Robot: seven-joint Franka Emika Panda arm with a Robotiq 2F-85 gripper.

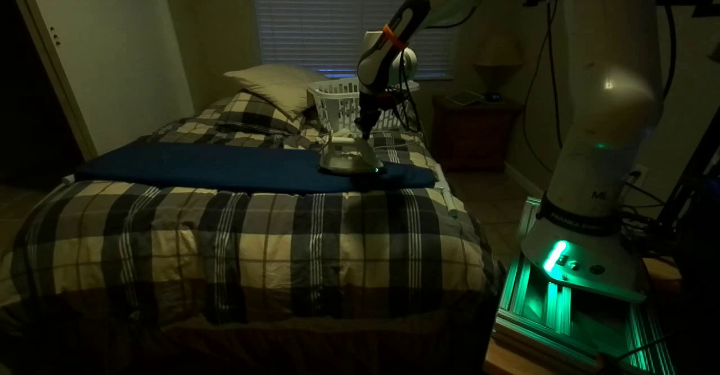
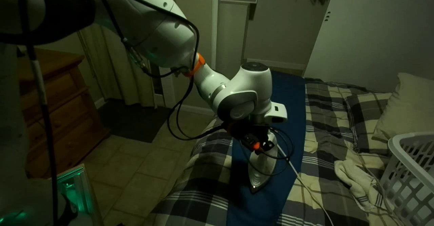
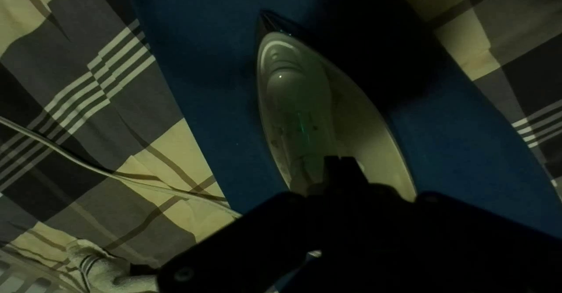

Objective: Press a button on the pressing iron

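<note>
The pale grey-silver pressing iron [image 1: 351, 163] lies flat on a blue ironing board [image 1: 197, 164] across the bed. It also shows in an exterior view [image 2: 262, 166] and in the wrist view [image 3: 298, 95], its dark tip pointing away from my gripper. My gripper [image 3: 340, 158] is shut, its dark fingertips side by side with nothing between them. The fingertips are over the iron's top by the front of its handle, as an exterior view shows [image 1: 366, 135]. A small pale spot sits just beside them. Whether they touch the iron I cannot tell. My gripper hides the iron's rear in the wrist view.
A white lattice laundry basket [image 1: 337, 105] stands on the bed behind the iron. A pale cord [image 2: 307, 183] runs from the iron over the plaid bedding. White socks [image 2: 354, 182] lie near the basket. A nightstand [image 1: 472, 133] stands beside the bed. The room is dim.
</note>
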